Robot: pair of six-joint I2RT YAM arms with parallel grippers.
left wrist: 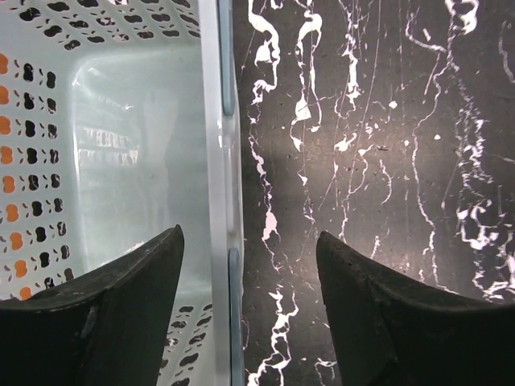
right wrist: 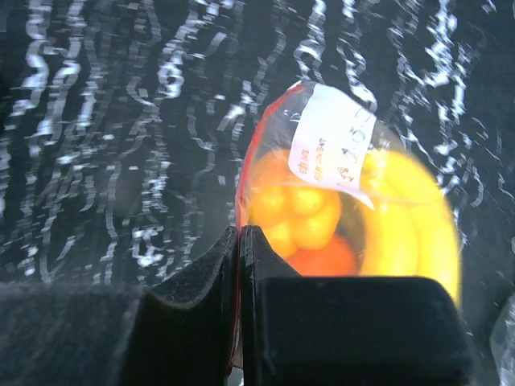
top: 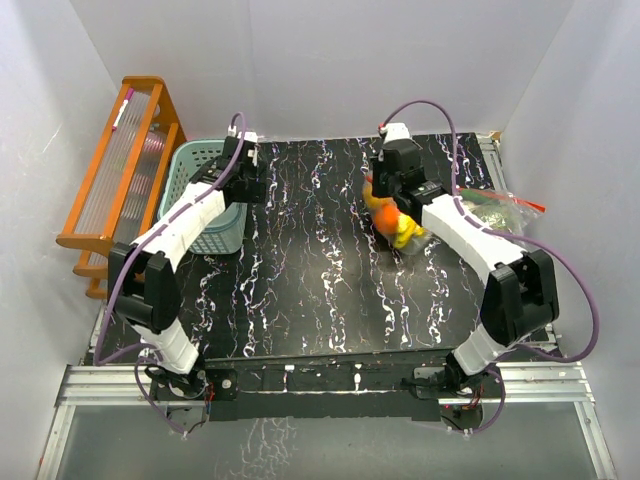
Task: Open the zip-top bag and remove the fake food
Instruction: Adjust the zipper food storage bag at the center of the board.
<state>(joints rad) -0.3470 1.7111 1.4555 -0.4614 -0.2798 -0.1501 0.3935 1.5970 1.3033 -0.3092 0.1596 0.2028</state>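
The clear zip-top bag [right wrist: 334, 153] with a red zip edge and a white label holds the fake food: a yellow-orange bell pepper [right wrist: 302, 213], a round orange [right wrist: 326, 259] and a yellow banana bunch [right wrist: 418, 229]. In the top view the bag with food [top: 393, 218] hangs below the right gripper [top: 378, 192], off the black table. The right gripper [right wrist: 240, 235] is shut on the bag's red edge. The left gripper [left wrist: 248, 265] is open and empty, above the teal basket's rim [left wrist: 216, 161].
The teal basket [top: 200, 168] stands at the back left beside an orange wooden rack [top: 120, 165]. Another clear bag with greenish pieces [top: 497, 212] lies at the right edge of the black marbled table [top: 300, 270]. White walls enclose the table.
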